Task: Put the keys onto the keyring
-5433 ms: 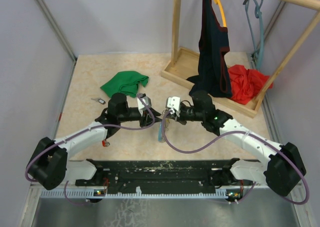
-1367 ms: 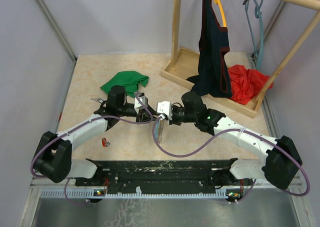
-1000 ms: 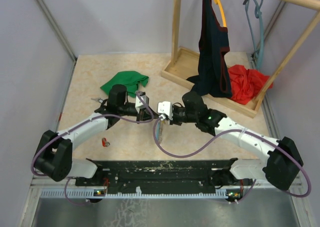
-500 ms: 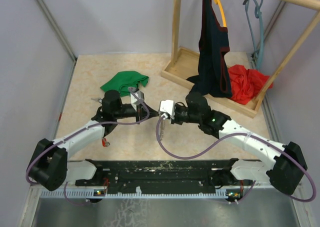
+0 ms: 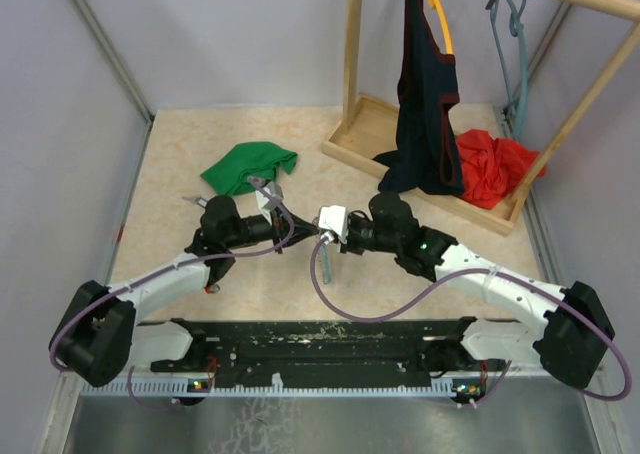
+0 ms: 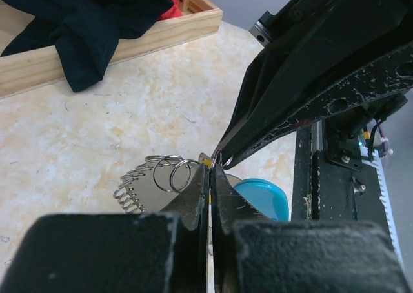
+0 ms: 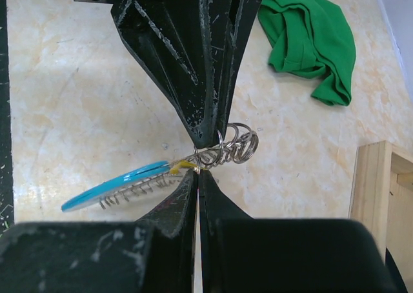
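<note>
Beige worktop (image 5: 180,164) first: we see the left tool (image 5: 160,274) has barely shifted, and both tools stay tip to tip mid-worktop. Right tool (image 7: 197,174) clamps the keyring (image 7: 116,183), dangling below; left tool (image 6: 210,169) pinches a thin metal ring. Threading looks unfinished.

Bright, even light — blurred near foregrounds

The left gripper (image 6: 211,170) barely shifts; the right gripper (image 7: 197,172) shifts left, carrying the keyring (image 7: 229,144).
</note>
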Robot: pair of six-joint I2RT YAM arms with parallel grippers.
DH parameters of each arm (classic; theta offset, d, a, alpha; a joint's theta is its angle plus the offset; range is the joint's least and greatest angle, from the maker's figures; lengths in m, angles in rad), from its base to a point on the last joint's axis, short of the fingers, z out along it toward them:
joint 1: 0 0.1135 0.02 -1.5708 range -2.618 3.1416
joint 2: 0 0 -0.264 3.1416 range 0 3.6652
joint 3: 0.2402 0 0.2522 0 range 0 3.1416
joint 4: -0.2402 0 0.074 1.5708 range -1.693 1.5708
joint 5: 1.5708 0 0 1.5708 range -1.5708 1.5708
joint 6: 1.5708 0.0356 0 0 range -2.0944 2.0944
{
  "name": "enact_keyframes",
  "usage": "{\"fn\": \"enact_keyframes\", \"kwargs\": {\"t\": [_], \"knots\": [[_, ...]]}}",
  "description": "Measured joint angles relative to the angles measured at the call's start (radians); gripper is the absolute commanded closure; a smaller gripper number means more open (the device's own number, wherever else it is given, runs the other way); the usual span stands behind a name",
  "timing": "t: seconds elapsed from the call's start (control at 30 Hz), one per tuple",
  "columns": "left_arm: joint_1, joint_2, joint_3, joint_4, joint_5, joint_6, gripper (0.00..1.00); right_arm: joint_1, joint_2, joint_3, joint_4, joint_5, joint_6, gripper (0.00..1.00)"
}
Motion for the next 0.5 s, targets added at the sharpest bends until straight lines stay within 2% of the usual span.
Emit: {"fn": "enact_keyframes", "kwargs": {"t": [0.5], "knots": [[-0.027,0.03,-0.108,0.271,-0.127,-0.168,1.0,0.005,0.003,-0.006,0.045,0.013,0.02,1.0]]}}
